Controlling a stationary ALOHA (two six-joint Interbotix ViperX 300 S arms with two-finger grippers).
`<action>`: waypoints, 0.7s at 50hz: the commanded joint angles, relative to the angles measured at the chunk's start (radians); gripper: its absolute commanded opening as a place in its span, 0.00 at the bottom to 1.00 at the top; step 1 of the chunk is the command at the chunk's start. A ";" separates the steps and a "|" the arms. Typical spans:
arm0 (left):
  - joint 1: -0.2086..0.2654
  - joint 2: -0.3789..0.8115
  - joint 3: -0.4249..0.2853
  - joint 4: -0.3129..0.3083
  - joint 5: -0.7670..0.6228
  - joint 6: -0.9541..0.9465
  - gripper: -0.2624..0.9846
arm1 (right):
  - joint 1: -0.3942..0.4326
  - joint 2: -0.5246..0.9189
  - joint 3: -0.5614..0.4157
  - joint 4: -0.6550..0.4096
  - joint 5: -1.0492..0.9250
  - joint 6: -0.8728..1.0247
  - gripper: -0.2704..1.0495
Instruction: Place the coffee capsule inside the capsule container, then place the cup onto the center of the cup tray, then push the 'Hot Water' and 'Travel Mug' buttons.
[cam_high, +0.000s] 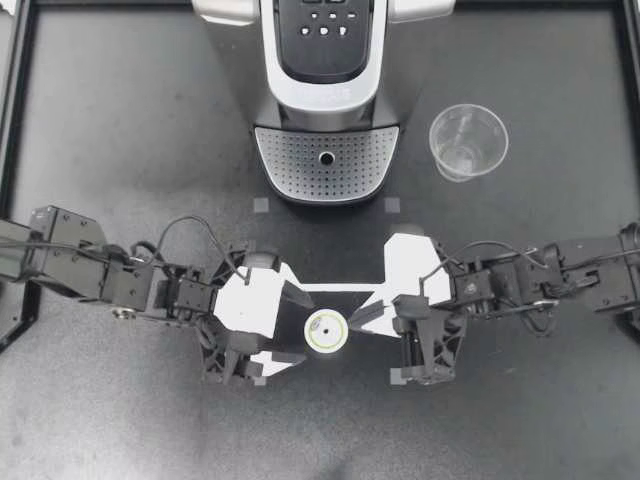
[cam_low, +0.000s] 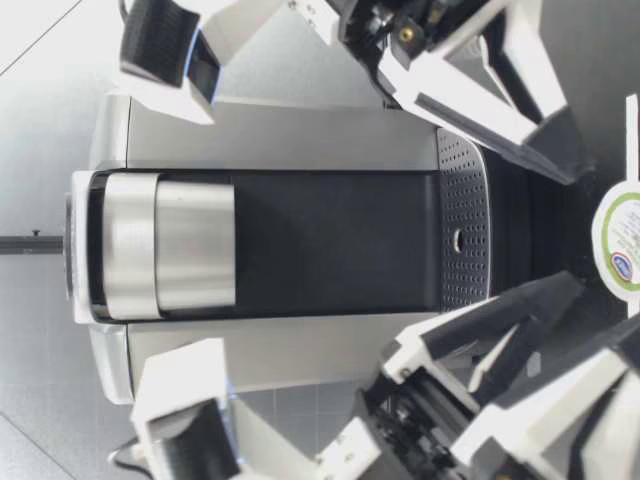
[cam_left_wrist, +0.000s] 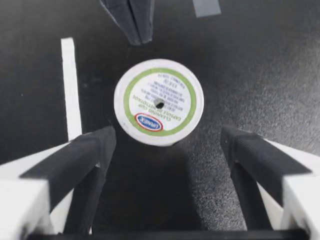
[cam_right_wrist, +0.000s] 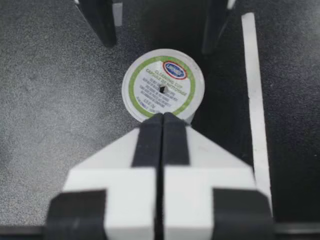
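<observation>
White capsule (cam_high: 325, 330) lies loose; beside it, left gripper (cam_high: 297, 330) spread, right gripper (cam_high: 365, 318) pressed together; no step done.

— Any lettering to be found?
— Only on the coffee capsule (cam_left_wrist: 159, 102), lying in front of the coffee machine (cam_high: 325, 110). Its white lid carries several lines of small grey print inside a green ring, and a blue oval badge with white letters.
— And the machine itself?
— White marks on its dark button panel (cam_high: 325, 30), too small to make out.
</observation>
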 joint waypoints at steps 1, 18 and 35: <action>0.000 -0.006 -0.021 0.000 -0.012 0.000 0.85 | 0.011 -0.005 -0.026 -0.002 0.005 -0.003 0.22; 0.017 0.031 -0.052 0.000 -0.014 0.000 0.85 | 0.012 0.020 -0.040 -0.002 0.012 -0.003 0.22; 0.025 0.060 -0.080 0.000 -0.032 0.002 0.85 | 0.012 0.029 -0.049 -0.002 0.012 -0.003 0.22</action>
